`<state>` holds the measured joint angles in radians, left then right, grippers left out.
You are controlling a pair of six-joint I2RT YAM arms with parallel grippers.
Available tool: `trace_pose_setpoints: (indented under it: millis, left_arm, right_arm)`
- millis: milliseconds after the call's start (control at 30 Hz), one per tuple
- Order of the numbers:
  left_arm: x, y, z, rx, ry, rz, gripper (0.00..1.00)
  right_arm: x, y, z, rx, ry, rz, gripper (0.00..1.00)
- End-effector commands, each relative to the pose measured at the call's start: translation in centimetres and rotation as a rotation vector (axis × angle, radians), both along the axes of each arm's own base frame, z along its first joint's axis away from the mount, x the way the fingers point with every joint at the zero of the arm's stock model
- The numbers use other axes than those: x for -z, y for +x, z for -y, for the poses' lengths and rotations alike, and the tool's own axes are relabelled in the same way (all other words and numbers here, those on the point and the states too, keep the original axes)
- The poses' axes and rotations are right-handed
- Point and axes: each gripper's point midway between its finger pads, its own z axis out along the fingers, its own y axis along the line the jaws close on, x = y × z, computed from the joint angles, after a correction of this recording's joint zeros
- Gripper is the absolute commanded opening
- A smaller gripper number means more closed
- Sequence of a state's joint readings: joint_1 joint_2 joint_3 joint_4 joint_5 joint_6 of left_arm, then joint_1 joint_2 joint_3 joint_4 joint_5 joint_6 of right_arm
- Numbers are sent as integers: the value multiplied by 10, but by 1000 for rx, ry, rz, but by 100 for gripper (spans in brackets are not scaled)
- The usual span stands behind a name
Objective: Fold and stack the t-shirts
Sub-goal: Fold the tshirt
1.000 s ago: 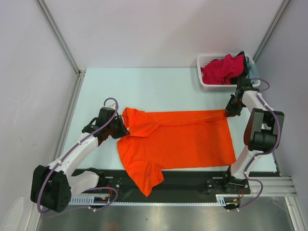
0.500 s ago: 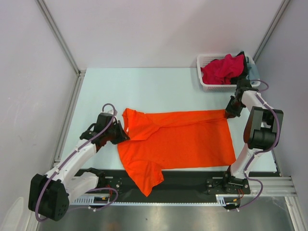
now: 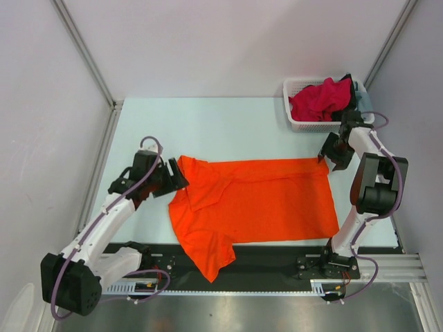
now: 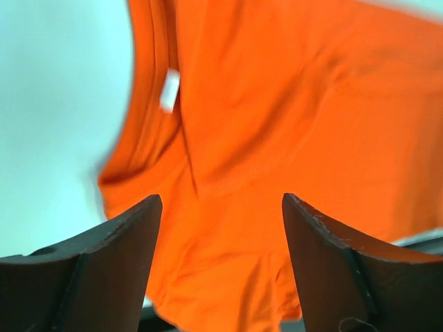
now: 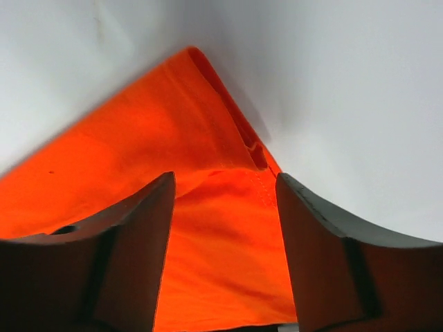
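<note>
A bright orange t-shirt (image 3: 256,204) lies spread flat across the table, collar end to the left and hem to the right. My left gripper (image 3: 176,177) hovers at its collar-side edge, jaws wide apart with nothing between them. In the left wrist view the orange cloth (image 4: 277,124) and its white neck label (image 4: 169,90) lie below the open left gripper (image 4: 221,228). My right gripper (image 3: 324,153) stands open just over the shirt's far right corner (image 5: 197,69), which shows beyond the parted fingers (image 5: 124,256). More t-shirts sit in the basket: crimson-pink (image 3: 318,100), black (image 3: 349,86).
The white mesh basket (image 3: 299,125) stands at the back right corner, close behind my right arm. A metal frame post (image 3: 83,59) runs along the left. The black rail (image 3: 263,257) at the near edge lies under the shirt's lower sleeve (image 3: 211,256).
Both grippers were shut on the orange shirt's ends and have now opened and let go. The left gripper moved slightly away and up; the shirt settled flat.
</note>
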<state>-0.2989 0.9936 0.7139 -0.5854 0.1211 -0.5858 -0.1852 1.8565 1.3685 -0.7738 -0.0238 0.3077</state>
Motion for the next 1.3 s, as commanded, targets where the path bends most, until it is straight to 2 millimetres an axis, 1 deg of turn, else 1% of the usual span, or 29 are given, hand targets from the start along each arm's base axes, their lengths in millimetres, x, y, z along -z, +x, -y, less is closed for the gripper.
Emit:
trace_pose_setpoints:
  millis: [0,33,100,133,167,200,233,267,300,333,367,433,467,500,533,567,600,633,700,733,800,867,967,1067,1133,1167,1200,1267]
  left_arm:
    - [-34,46,-17,-52,47,130,77]
    - [-42,58,-17,-44,51,150,77]
    - [-45,76,-20,-46,63,160,75]
    - [-28,87,-21,-32,91,108,75]
    - [-37,101,-16,-21,71,129,72]
    - [-33,111,-17,-21,66,112,63]
    - [-27,128,-16,-18,68,88,59]
    - [-20,133,-17,-21,70,56,57]
    - [-16,140,-15,-20,69,38,56]
    - [-8,151,-13,-20,65,12,56]
    - [-4,156,-12,-20,62,5,56]
    - [-1,168,-9,-21,44,2,53]
    - [8,173,-8,-22,34,-14,52]
    - [11,176,-6,-21,9,-25,48]
    - [10,182,-5,-21,1,-19,46]
    - [12,184,-5,-21,2,-24,46]
    - [20,186,-5,-23,5,-42,45]
    - [22,187,-5,-25,3,-46,45]
    - [32,187,-6,-27,11,-67,45]
    - [36,187,-7,-30,22,-78,44]
    - [44,187,-9,-27,33,-94,45]
    - [47,188,-13,-32,48,-102,47]
    - [50,190,-17,-34,58,-105,48]
    - [54,192,-16,-26,51,-106,47]
    - [57,193,-15,-19,46,-107,40]
    - [60,194,-17,-19,48,-111,35]
    - [62,193,-18,-20,53,-116,20]
    - [64,194,-25,-33,59,-120,10]
  right_arm:
    - [-58,44,-1,16,-1,222,68]
    - [-61,49,-5,14,8,235,71]
    - [-66,63,-12,-8,32,285,74]
    - [-69,70,-15,-21,39,309,76]
    - [-73,78,-18,-50,30,343,76]
    - [-72,81,-18,-52,24,347,77]
    - [-73,84,-18,-53,21,352,78]
    - [-73,86,-21,-62,36,361,77]
    - [-72,86,-23,-67,44,360,78]
    - [-69,84,-24,-69,48,350,78]
    - [-67,81,-25,-75,46,338,78]
    - [-65,76,-21,-87,22,331,78]
    - [-60,70,-20,-87,17,311,78]
    - [-60,67,-15,-86,6,300,78]
    - [-59,64,-13,-88,0,294,78]
    - [-57,61,-9,-83,-13,285,79]
    - [-57,61,-5,-83,-25,282,78]
    - [-57,58,0,-84,-36,276,78]
    - [-54,56,0,-96,-19,268,77]
    - [-49,55,2,-102,-7,258,75]
    - [-43,56,-4,-125,32,251,73]
    - [-32,53,-7,-138,53,219,70]
    - [-22,50,-6,-146,49,191,68]
    - [-17,47,-2,-143,29,171,68]
    - [-14,47,0,-141,23,160,68]
    - [-13,47,2,-138,19,154,68]
    - [-10,46,3,-137,20,147,68]
    - [-6,45,1,-144,33,136,68]
